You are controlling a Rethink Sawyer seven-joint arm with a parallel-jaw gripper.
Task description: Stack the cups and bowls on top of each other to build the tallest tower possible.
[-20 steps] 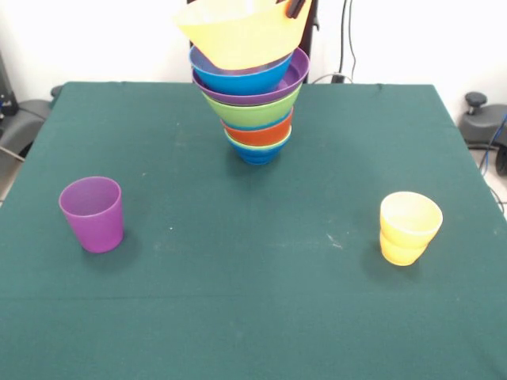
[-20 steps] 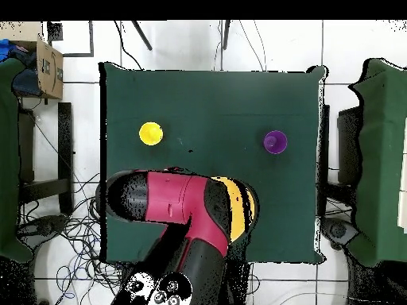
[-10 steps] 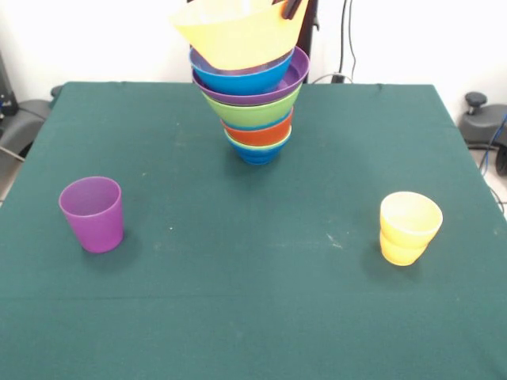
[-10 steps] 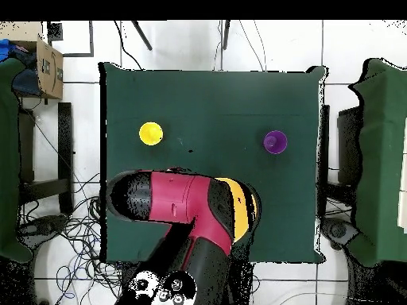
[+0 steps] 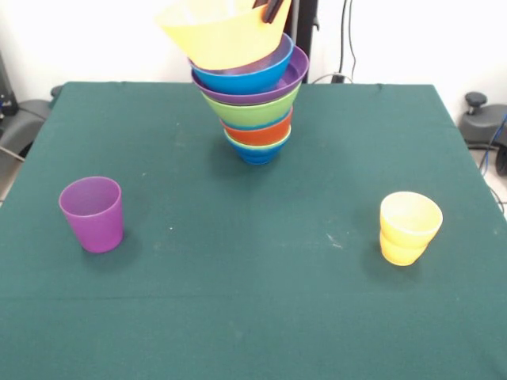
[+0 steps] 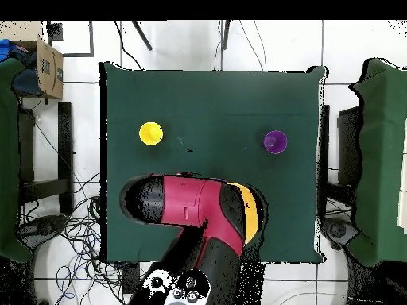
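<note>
Across the green-clothed table (image 5: 238, 317), largest thing in view, the red and black arm (image 6: 195, 210) reaches over the stack in the overhead view, its bulk now a little further toward 3 o'clock than half a second ago. Beneath it only a curved strip of the orange bowl (image 6: 250, 214) shows.

From the front, the tower (image 5: 252, 103) stands at 12 o'clock on the cloth, leaning. The large orange bowl (image 5: 218, 32) at its top has slid toward 9 o'clock since the earlier frame and now tilts, overhanging the large blue bowl (image 5: 238, 75) under it on that side. Below come the wide purple bowl (image 5: 297, 75), the large green bowl (image 5: 253, 111), a blue rim, the red-orange bowl (image 5: 261, 133), a thin green rim, and the small blue bowl (image 5: 257, 154) on the cloth. Each bowl sits nested in the one beneath; what else lies inside them cannot be seen.

The gripper (image 5: 273, 8) shows only as dark tips at the orange bowl's rim, at the picture's top edge; it is closed on the rim and holds the bowl.

The purple cup (image 5: 92, 214) stands upright at 8 o'clock and the yellow cup (image 5: 409, 227) upright at 4 o'clock, both mouth up, empty, unmoved, well apart from the tower.
</note>
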